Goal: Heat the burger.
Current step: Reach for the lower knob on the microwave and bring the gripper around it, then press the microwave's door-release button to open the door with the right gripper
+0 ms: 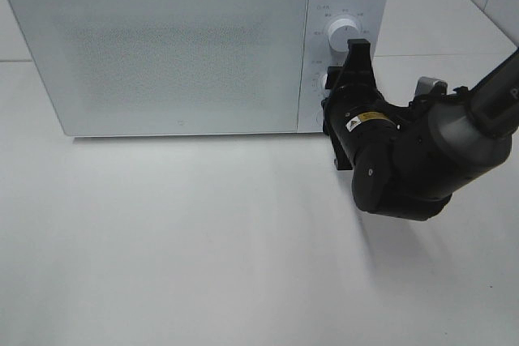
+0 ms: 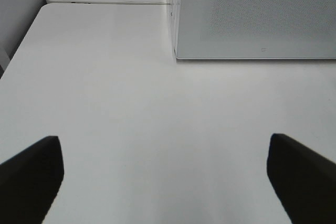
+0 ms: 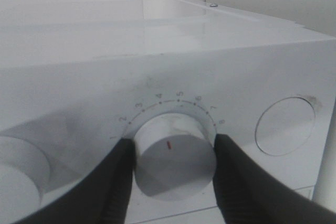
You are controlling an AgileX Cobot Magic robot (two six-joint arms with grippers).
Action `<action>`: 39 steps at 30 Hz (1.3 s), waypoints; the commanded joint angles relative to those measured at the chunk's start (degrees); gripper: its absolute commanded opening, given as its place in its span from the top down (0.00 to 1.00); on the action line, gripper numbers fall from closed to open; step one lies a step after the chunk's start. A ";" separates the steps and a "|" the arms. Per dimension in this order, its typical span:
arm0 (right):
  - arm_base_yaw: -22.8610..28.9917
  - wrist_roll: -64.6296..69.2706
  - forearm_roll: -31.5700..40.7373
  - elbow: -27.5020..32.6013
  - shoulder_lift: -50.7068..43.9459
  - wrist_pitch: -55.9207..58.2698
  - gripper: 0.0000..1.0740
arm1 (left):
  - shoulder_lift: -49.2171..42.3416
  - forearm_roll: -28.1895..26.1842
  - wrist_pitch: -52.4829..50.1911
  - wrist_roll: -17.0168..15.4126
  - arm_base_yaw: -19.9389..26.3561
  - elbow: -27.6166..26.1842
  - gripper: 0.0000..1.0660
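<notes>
Logging risks first. The right gripper point(image 3: 173, 141) is pinching the timer dial point(image 3: 174, 174) of the microwave point(image 1: 162, 54), with one of its fingers point(image 3: 118, 182) pressing on each flank of the dial.

- I am worrying most about slip. The dial is smooth and white, and the pads are catching only its sides, so the wrist could roll while the dial lags and the time comes out short.
- Overshoot is the opposite risk. The red tick is sitting under the middle of the printed scale, and too large a roll would be setting far too long a heat.
- Leaning in while twisting could be shoving the whole oven back across the table point(image 1: 203, 241).
- The burger is showing in no view. The door point(image 1: 170, 46) is closed and frosted, so I am judging that it is sitting inside, but I cannot confirm it. Starting an empty oven would be the worst case.

Pose: in the high view the right arm is reaching in from the right edge. Its wrist is angling toward the control panel, and the claw is covering the lower control just beneath the upper knob point(image 1: 339, 36).

The left gripper point(image 2: 163, 150) is hanging spread wide over bare table near the oven's front corner, touching nothing. Its arm is not appearing in the high view.
</notes>
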 commanded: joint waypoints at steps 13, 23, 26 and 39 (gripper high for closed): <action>-0.34 -3.61 2.12 -2.18 -1.26 -9.91 0.56 | -1.26 0.06 -0.17 -0.46 0.06 0.34 0.08; -0.11 -4.81 2.12 -2.18 -1.26 -7.39 0.38 | -1.26 0.06 -0.17 -0.46 0.06 0.34 0.08; -0.11 -4.81 0.80 -2.18 -1.43 -4.47 0.36 | -1.26 0.06 -0.17 -0.46 0.06 0.34 0.08; -0.11 -19.60 -5.90 5.61 -11.92 15.41 0.35 | -1.26 0.06 -0.17 -0.46 0.06 0.34 0.08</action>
